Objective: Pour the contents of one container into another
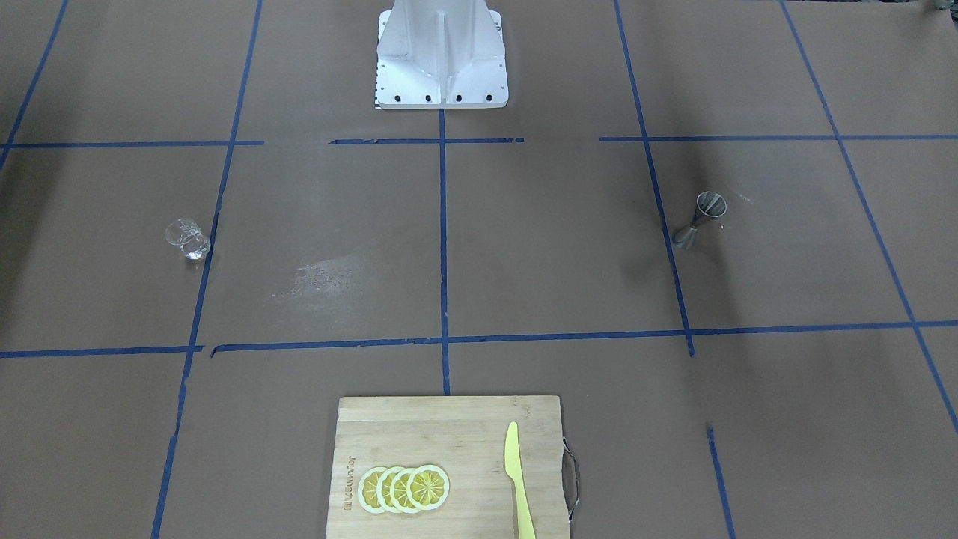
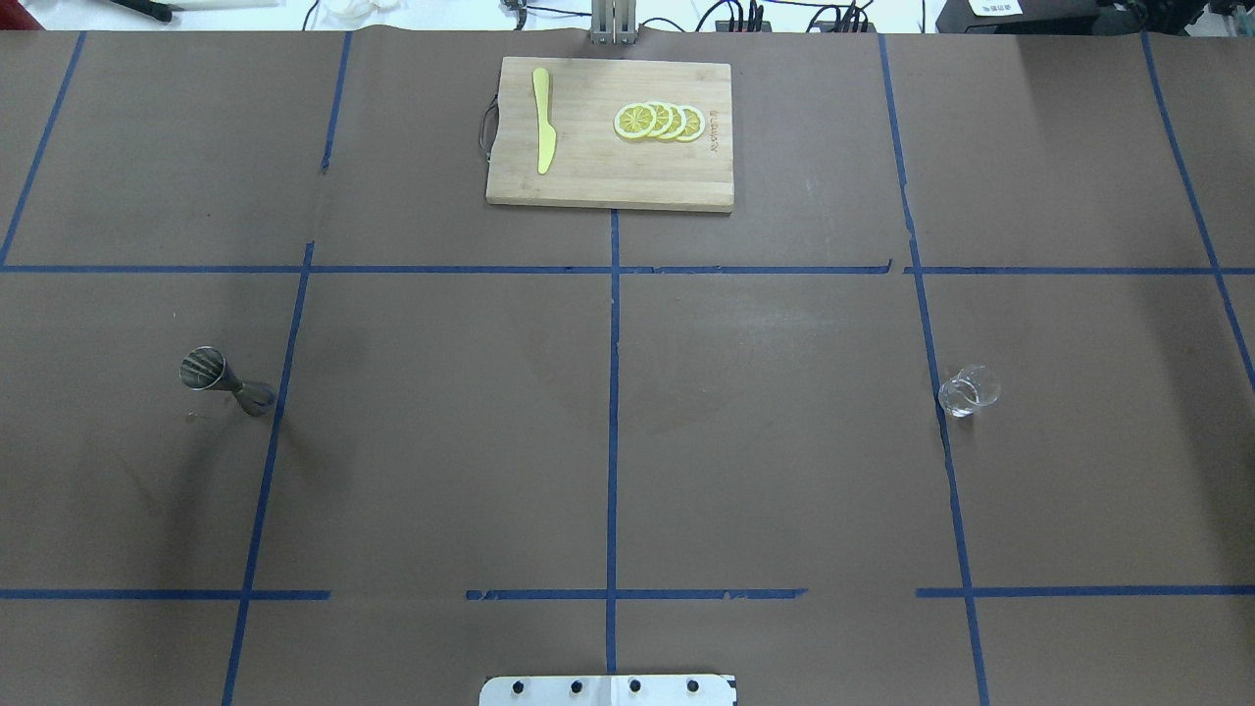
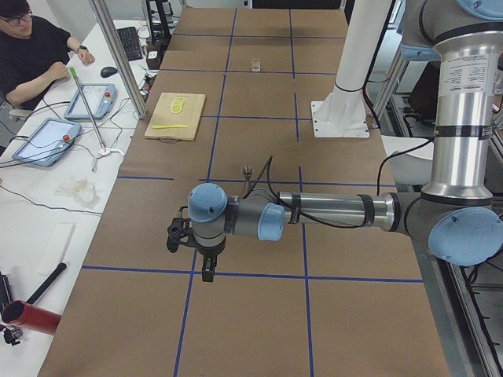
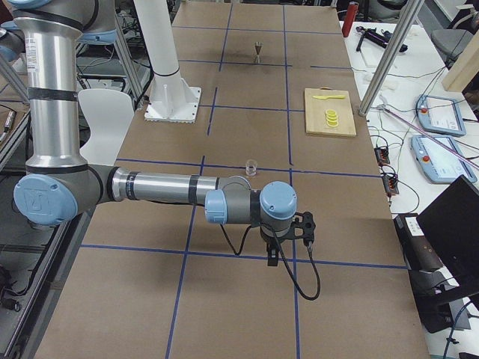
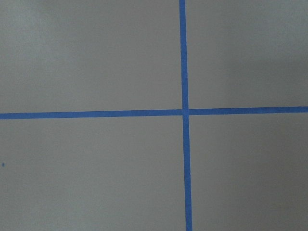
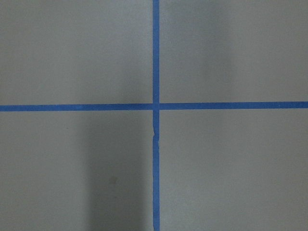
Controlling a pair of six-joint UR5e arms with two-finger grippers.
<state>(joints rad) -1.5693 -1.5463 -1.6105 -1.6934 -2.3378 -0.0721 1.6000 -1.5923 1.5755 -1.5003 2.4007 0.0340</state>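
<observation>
The clear glass cup [image 2: 969,391] stands upright on the robot's right half of the table, also seen as the cup [image 1: 187,239] from the front. The metal jigger [image 2: 225,380] stands upright on the left half, next to a blue tape line; from the front the jigger [image 1: 700,219] is on the right. My left gripper [image 3: 206,271] hangs over the table's left end, well short of the jigger [image 3: 247,170]. My right gripper [image 4: 273,258] hangs over the right end, away from the cup [image 4: 251,167]. I cannot tell whether either is open or shut. Both wrist views show only tape lines.
A wooden cutting board [image 2: 608,176] lies at the far middle edge with a yellow knife [image 2: 542,132] and lemon slices [image 2: 659,122] on it. The robot's white base [image 1: 441,60] stands at the near middle. An operator [image 3: 31,55] sits beside the table with tablets.
</observation>
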